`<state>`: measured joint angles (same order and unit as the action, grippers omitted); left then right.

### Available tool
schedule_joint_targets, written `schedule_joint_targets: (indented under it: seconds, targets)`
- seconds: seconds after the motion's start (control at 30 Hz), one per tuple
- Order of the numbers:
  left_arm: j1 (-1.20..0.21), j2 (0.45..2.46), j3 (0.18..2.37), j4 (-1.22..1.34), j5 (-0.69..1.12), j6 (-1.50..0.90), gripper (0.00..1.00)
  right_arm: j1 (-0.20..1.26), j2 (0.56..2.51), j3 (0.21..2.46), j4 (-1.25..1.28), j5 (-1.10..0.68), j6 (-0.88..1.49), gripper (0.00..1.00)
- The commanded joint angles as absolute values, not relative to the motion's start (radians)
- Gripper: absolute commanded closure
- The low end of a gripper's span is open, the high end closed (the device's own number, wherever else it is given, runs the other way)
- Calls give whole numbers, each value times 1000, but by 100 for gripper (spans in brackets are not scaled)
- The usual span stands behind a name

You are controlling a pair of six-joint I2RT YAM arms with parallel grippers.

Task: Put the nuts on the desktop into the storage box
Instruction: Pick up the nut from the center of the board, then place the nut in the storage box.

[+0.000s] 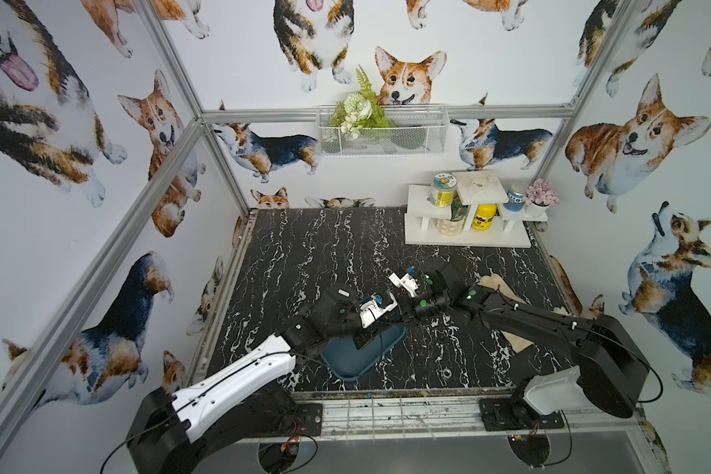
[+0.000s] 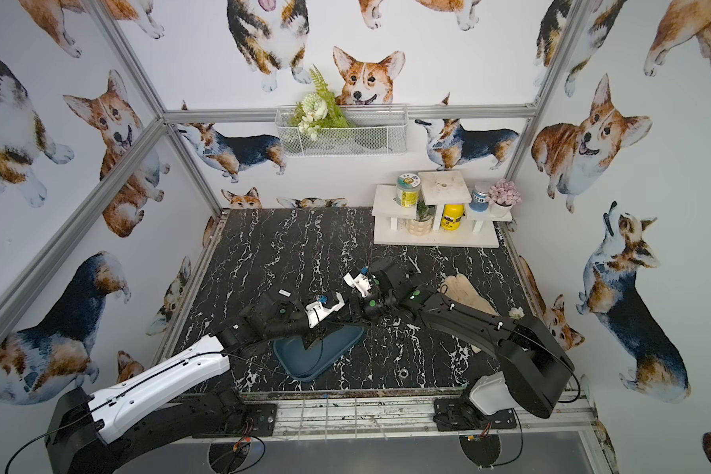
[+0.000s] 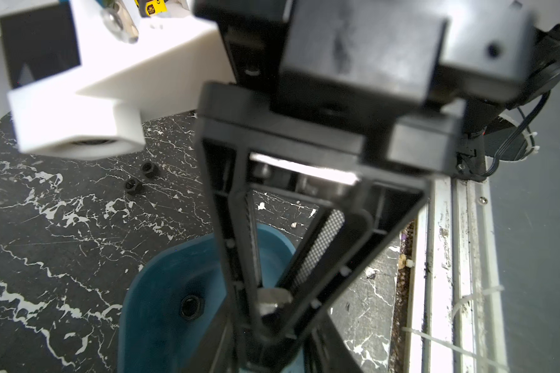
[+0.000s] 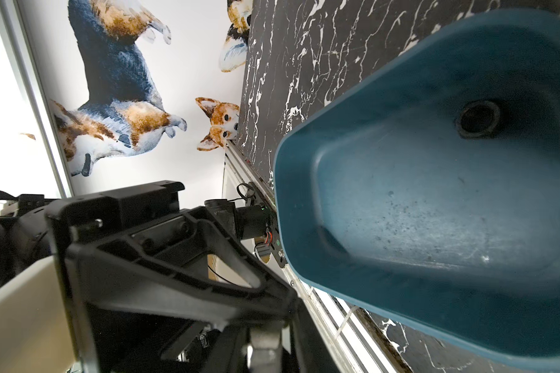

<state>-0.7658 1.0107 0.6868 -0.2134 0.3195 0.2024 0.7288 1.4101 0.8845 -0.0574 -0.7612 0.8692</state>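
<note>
box [image 1: 347, 361] on the desktop [image 1: 304, 254], near its front edge | black nut [image 3: 191, 306] in box | left gripper [image 3: 272, 310] over box, fingers pinching a silver nut [image 3: 274, 300] | right gripper [image 4: 265, 348] beside box, opening unclear | two black nuts [image 3: 141, 177] beyond box

Corgi-print walls [image 1: 653, 135] – wire basket [image 1: 382, 131] of flowers; white stepped shelf [image 1: 468, 238].

Bright even light, soft shadows, wide-angle edge bending, wrist views blurred up close
</note>
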Motion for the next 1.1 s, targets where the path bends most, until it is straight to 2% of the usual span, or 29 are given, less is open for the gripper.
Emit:
schedule_joint_targets:
  seconds: [0.0, 0.1, 0.27, 0.43, 0.53, 0.63, 0.83, 1.07]
  targets:
    - [-764, 1015, 704, -187, 287, 170, 92, 723, 1403, 885, -40, -760, 846, 61]
    - [-764, 1024, 713, -199, 261, 160, 92, 710, 1387, 873, -30, -750, 846, 49]
    - [-764, 1056, 717, -219, 223, 130, 93, 679, 1354, 842, -19, -747, 852, 38]
    - [-764, 1104, 717, -240, 128, 65, 93, 632, 1275, 792, -13, -705, 849, 19]
    - [-764, 1141, 755, -245, 56, 5, 92, 623, 1226, 781, -58, -627, 807, 8]
    - [-764, 1192, 771, -251, -9, -64, 92, 626, 1195, 802, -165, -493, 730, 1]
    - [-764, 1296, 809, -265, -48, -171, 92, 648, 1150, 839, -311, -262, 651, 0]
    - [-764, 1394, 836, -276, -28, -218, 93, 664, 1096, 836, -340, -154, 635, 0]
